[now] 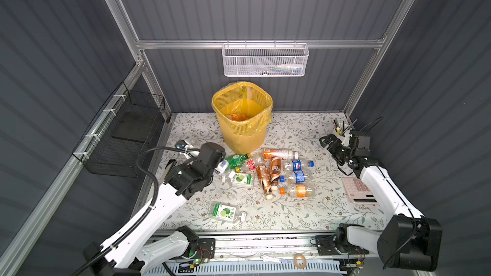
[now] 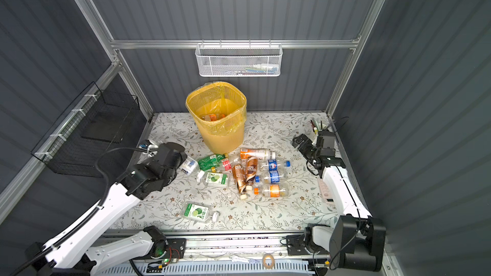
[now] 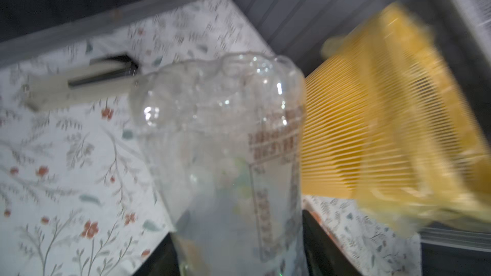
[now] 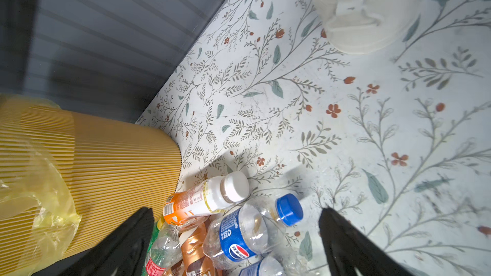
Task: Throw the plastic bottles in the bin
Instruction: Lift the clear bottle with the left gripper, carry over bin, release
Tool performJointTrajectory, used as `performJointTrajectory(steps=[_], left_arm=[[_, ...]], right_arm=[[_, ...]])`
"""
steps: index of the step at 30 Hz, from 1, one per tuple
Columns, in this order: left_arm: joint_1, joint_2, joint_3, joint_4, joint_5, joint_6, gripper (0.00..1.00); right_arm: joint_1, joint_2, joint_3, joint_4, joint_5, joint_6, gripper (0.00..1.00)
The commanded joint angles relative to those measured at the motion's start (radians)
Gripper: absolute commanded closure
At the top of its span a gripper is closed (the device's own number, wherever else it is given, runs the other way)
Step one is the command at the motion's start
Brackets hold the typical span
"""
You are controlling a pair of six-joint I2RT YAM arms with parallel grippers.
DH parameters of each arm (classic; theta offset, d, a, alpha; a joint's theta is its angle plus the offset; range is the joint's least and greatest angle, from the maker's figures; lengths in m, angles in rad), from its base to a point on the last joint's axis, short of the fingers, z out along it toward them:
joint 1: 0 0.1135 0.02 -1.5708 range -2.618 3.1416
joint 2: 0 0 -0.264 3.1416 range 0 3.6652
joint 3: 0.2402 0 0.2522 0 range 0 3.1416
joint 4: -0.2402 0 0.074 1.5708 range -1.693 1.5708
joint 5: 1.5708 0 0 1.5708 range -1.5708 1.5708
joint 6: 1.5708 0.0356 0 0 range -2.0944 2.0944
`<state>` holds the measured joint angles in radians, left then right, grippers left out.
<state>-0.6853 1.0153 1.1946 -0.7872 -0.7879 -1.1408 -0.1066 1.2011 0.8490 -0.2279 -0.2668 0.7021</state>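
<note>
Left wrist view: my left pincer clamps a bottle round its body, likely to lift it over the bin, near ahead. My right pincer gapes, empty.

A: Bin state?
B: Yellow lattice bin was found upright, rear centre, lined with a yellow bag. One orange-labelled bottle was seen inside.
A: Other bottles?
B: Laid flat, clustered just in front of it: green bottle, white-capped bottle, two brown bottles, two blue-labelled bottles, lime-labelled bottle. A second lime-labelled bottle was lying apart, near the front. A clear bottle was gripped at the cluster's left edge.
</note>
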Motion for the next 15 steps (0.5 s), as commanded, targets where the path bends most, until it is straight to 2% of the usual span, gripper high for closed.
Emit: performJointTrajectory(steps=[1, 3, 7, 9, 11, 13, 15], left_arm=[[0.006, -0.024, 0.115, 0.164, -0.216, 0.434, 0.38], [0.006, 0.002, 0.151, 0.365, -0.213, 0.634, 0.39], [0.012, 0.138, 0.255, 0.619, -0.105, 0.861, 0.39], [0.049, 0.272, 0.383, 0.584, 0.035, 0.877, 0.39], [0.116, 0.415, 0.525, 0.498, 0.217, 0.835, 0.38], [0.178, 0.560, 0.672, 0.424, 0.368, 0.806, 0.32], [0.218, 0.712, 0.871, 0.303, 0.470, 0.781, 0.25]], right_arm=[[-0.022, -0.026, -0.014, 0.002, -0.011, -0.010, 0.01], [-0.030, -0.029, -0.011, 0.006, -0.027, -0.009, 0.01], [-0.031, -0.039, -0.012, 0.015, -0.058, -0.002, 0.01], [-0.030, -0.037, -0.021, 0.026, -0.113, 0.006, 0.01], [-0.028, -0.033, -0.024, 0.020, -0.128, 0.006, 0.01], [-0.027, -0.029, -0.032, 0.020, -0.147, 0.002, 0.01], [-0.026, -0.031, -0.033, 0.008, -0.160, -0.006, 0.01]])
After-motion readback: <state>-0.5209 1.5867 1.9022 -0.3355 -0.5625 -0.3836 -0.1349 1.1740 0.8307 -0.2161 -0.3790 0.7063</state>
